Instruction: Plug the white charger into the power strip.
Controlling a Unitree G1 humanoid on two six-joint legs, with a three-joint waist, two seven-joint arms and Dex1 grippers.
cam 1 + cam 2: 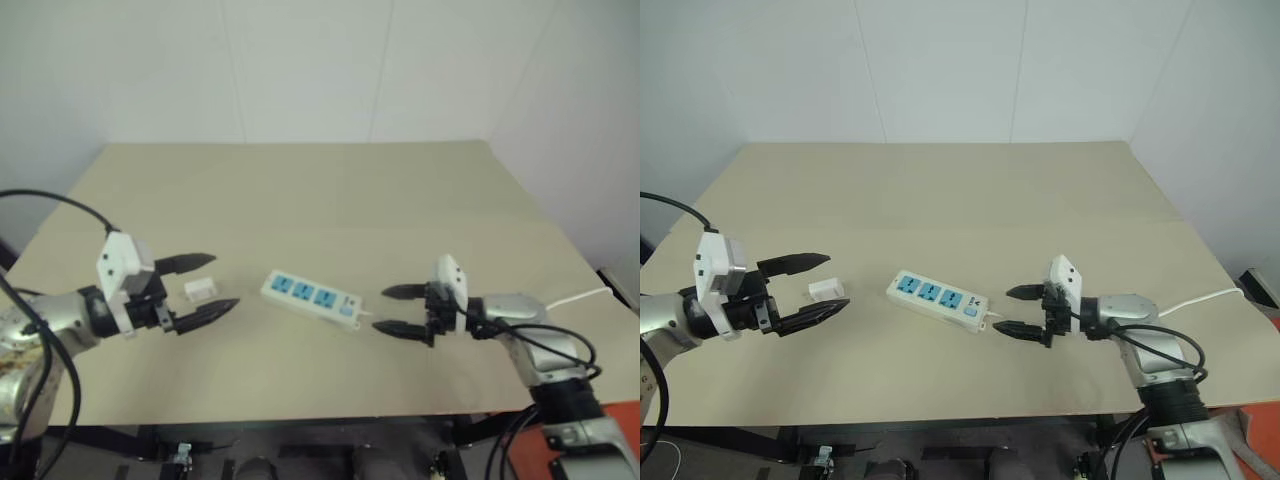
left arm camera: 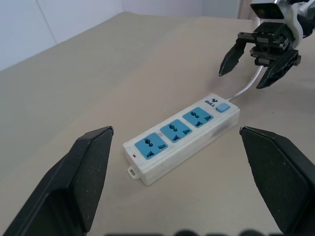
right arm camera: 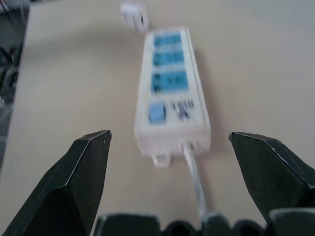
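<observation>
- you're at the start of the job as it reads from here: the white charger (image 1: 200,289) lies loose on the desk (image 1: 330,190), not in any socket, and nothing is gripped.
- your left pincer (image 1: 205,285) stands wide, hovering level with its two black fingers either side of the charger as the head views show it; whether they're low enough to close on it, i can't quite tell.
- the power strip (image 1: 311,298) sits flat near the middle of the desk, angled, three blue sockets face up, all of them bare. the charger is just beside its far-from-switch end, apart from it.
- your right pincer (image 1: 402,310) is wide too, holding nothing, pointing at the switch end of the strip where the thin white cable (image 3: 193,173) comes out. the cable runs between its fingers in the right wrist view.
- so the step in hand looks like the right pincer moving in to the switch end: strip first, plugging after.
- next move, as i judge it: bring the right pincer in and close on the strip's switch end, squarely, so it doesn't twist or skid away on the smooth desk.
- then you'll need the prongs turned down over a socket; the nearest one to the charger looks the easy choice.
- the strip is light and free to slide, so the right pincer is well placed to pin or steady the switch end while you press the charger home.
- mind the cable near the right fingers; a snag there would drag the strip off line.
</observation>
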